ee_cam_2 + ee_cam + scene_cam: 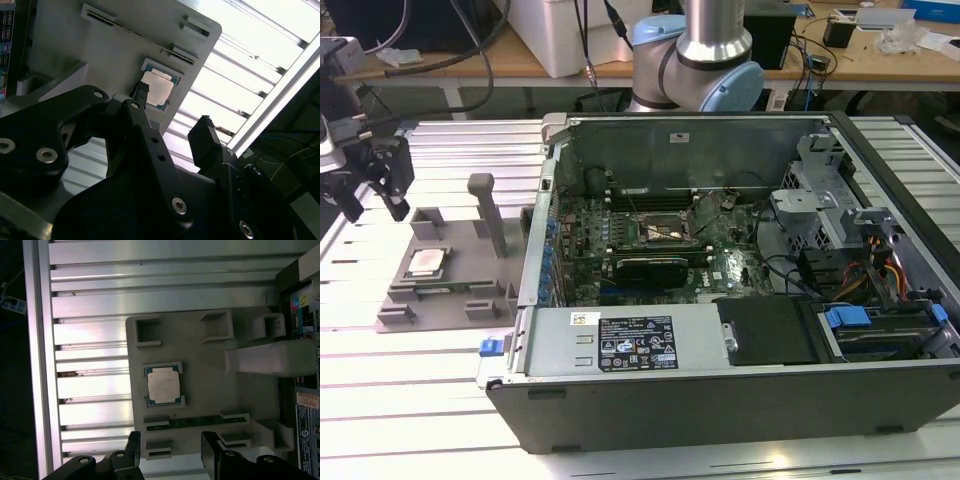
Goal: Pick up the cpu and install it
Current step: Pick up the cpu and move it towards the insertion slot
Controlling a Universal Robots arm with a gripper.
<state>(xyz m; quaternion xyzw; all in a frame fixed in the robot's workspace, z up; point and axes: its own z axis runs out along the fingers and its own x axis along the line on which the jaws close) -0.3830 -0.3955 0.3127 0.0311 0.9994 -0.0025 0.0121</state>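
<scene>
Exterior view: our gripper (375,200) hangs spread, empty, at the grey holder's (460,280) edge, exterior view's left.
Cpu: the cpu (425,262) lies recessed near that edge.
Handling: we judge it light, stiff, fragile; pinch opposite rims.

Robotics laboratory or test workshop. Indicators: a silver-and-blue jointed robot arm (705,60) mounted behind a slotted aluminium-profile worktop (420,400); an open grey steel desktop computer case (720,410) lying on that worktop; a grey moulded plastic fixture tray (460,265) beside it; light wooden benches (890,68) behind, carrying black cables (583,40) and electronic equipment
</scene>
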